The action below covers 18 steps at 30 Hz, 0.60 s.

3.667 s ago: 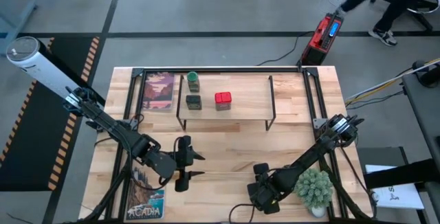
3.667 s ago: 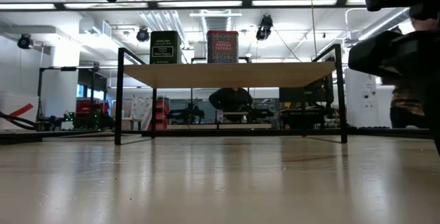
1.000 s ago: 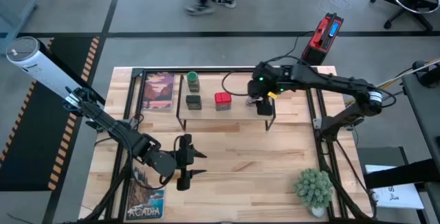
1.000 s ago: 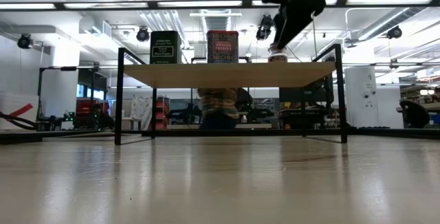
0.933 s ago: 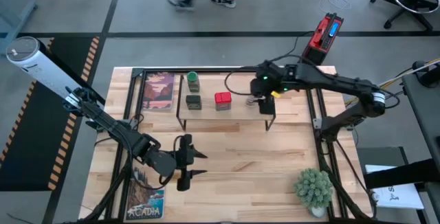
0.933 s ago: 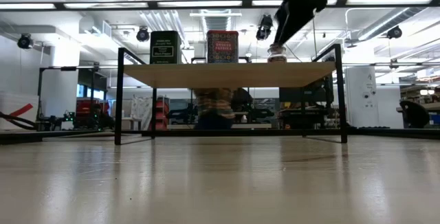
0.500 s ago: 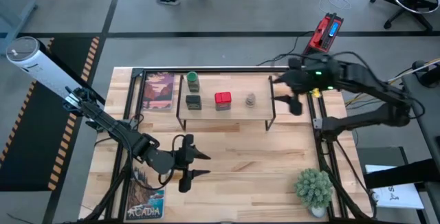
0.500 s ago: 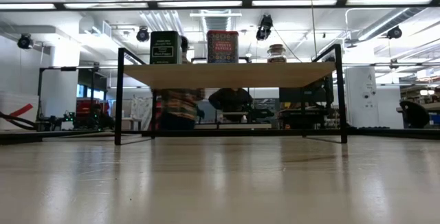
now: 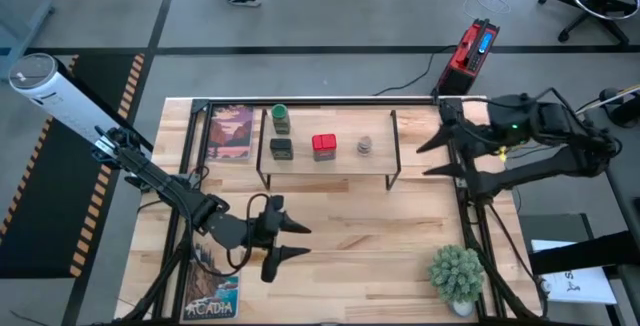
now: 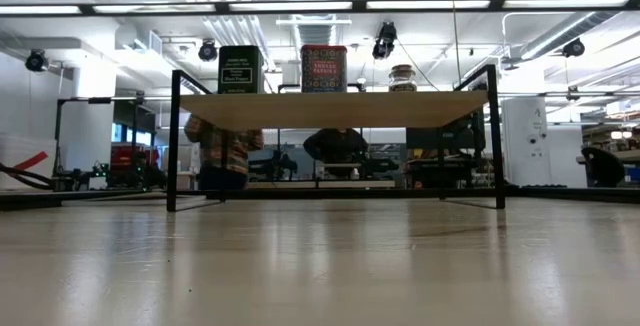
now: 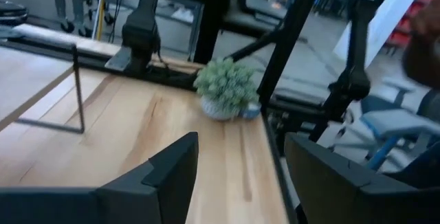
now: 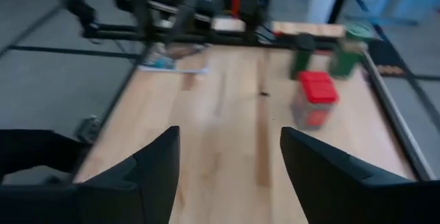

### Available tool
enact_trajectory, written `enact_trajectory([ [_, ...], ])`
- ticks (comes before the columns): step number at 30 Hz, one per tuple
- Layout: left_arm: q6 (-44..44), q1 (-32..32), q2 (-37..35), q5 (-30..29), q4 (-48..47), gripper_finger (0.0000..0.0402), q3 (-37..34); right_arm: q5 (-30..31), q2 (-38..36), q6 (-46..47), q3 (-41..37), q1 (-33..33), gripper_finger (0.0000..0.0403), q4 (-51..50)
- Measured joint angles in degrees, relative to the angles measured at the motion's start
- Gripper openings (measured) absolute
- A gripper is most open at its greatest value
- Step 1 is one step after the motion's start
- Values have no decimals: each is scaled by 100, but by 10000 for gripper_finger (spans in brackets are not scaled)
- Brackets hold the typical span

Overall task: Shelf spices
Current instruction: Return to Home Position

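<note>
While the four spices (image 9: 323, 145) stand on the shelf (image 9: 342, 166), the right gripper (image 9: 424, 161) hangs just off the shelf's right end, fingers spread; the left gripper (image 9: 303, 239) waits before the shelf, likewise spread

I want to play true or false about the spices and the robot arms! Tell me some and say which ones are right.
1. The green-lidded jar, dark olive tin, red tin and small grey-brown jar all stand on the shelf. True.
2. The right gripper holds the small grey-brown jar. False: its fingers are open and empty, off the shelf's end, and the jar stands alone.
3. The red tin stands between the dark olive tin and the small grey-brown jar. True.
4. The potted plant sits on the shelf. False: it sits on the tabletop, apart from the shelf.
5. The left gripper has open, empty fingers. True.
</note>
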Motion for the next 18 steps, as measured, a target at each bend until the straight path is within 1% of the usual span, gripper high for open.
enact_trajectory([
  [5, 17, 0, 0, -2, 306, 198, 0, 2, -254, 133, -9, 448, 214, 162],
  [9, 24, -2, -7, 23, 342, 192, 0, 9, -642, 264, -169, 731, 210, 296],
  [13, -123, -2, -7, 35, 398, 189, 0, 31, -1283, 450, -699, 832, 210, 701],
  [18, -199, -2, -7, 39, 435, 192, 0, 222, -2268, 565, -1706, 831, 208, 1381],
])
